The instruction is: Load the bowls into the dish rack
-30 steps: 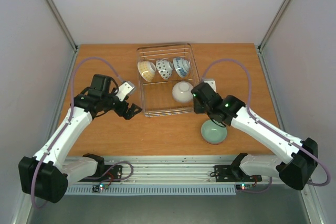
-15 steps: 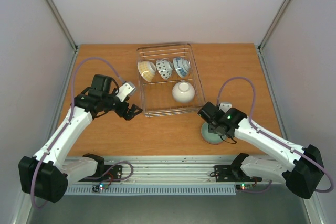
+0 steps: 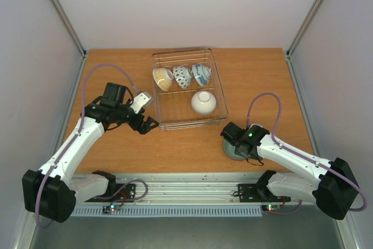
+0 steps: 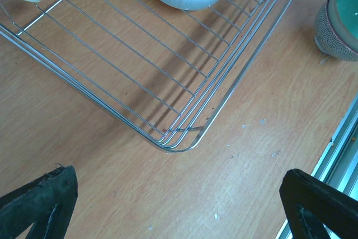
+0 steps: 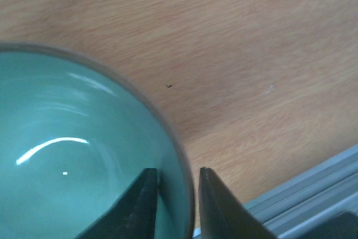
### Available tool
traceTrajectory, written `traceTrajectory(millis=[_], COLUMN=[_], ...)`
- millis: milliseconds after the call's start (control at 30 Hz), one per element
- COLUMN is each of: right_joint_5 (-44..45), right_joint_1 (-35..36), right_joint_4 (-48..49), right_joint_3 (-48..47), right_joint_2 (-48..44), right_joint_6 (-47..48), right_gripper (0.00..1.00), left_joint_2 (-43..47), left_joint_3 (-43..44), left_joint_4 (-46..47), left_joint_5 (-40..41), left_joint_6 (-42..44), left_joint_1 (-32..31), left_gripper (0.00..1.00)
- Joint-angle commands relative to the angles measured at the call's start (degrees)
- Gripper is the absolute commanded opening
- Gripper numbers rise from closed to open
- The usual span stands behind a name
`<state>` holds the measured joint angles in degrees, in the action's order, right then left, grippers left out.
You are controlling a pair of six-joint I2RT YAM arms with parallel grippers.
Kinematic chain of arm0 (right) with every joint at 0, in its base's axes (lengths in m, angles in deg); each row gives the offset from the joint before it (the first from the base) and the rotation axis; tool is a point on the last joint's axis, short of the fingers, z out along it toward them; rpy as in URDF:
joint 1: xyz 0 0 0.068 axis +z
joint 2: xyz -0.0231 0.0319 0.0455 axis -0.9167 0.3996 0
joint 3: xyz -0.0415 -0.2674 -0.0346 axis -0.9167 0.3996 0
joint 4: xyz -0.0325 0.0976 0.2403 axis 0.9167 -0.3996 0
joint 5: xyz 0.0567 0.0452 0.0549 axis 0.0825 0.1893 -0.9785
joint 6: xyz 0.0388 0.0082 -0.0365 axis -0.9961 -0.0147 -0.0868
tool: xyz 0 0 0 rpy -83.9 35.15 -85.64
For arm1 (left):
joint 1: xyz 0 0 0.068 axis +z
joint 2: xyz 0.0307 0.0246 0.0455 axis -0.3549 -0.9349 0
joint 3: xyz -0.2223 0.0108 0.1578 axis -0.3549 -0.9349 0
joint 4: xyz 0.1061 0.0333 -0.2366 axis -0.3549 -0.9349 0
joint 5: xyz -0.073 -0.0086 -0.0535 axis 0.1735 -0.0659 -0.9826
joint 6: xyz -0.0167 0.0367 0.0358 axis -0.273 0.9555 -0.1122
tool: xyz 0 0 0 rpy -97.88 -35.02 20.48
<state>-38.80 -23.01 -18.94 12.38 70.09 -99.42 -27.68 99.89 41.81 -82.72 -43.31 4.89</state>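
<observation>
The wooden table holds the wire dish rack at its middle. Four bowls are already in it. Three lean on their sides in a row along the far end: a cream bowl, a dark-dotted bowl and a blue-and-white bowl. A plain white bowl sits upside down nearer the front.

As far as I can see, one is left. The pale green bowl stands upright on the table, near the rack's front right corner.

The left gripper hangs beside the rack's front left corner, spread wide and empty. The right gripper straddles the green bowl's rim, one finger inside and one outside. Whether it is pinching the rim yet, I cannot tell.
</observation>
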Motion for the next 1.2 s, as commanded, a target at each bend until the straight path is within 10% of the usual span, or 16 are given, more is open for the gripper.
traceTrajectory(millis=[0,133,1167], right_joint_5=[0.57,0.46,8.78], right_joint_1=[-0.03,-0.02,9.88], right_joint_4=[0.54,0.45,-1.59], right_joint_3=[1.11,1.02,-16.73], right_joint_2=[-1.04,-1.15,-10.77], right_joint_6=[-2.06,-1.92,9.41], right_gripper=[0.15,0.02,0.01], left_joint_2=[-0.72,-0.89,-1.08], left_joint_3=[0.58,0.58,0.70], left_joint_4=[-0.02,0.06,0.93], left_joint_5=[-0.70,-0.39,0.39], left_joint_6=[0.70,0.73,0.43], left_joint_1=[-0.41,-0.46,-1.53], left_gripper=[0.99,0.99,0.99])
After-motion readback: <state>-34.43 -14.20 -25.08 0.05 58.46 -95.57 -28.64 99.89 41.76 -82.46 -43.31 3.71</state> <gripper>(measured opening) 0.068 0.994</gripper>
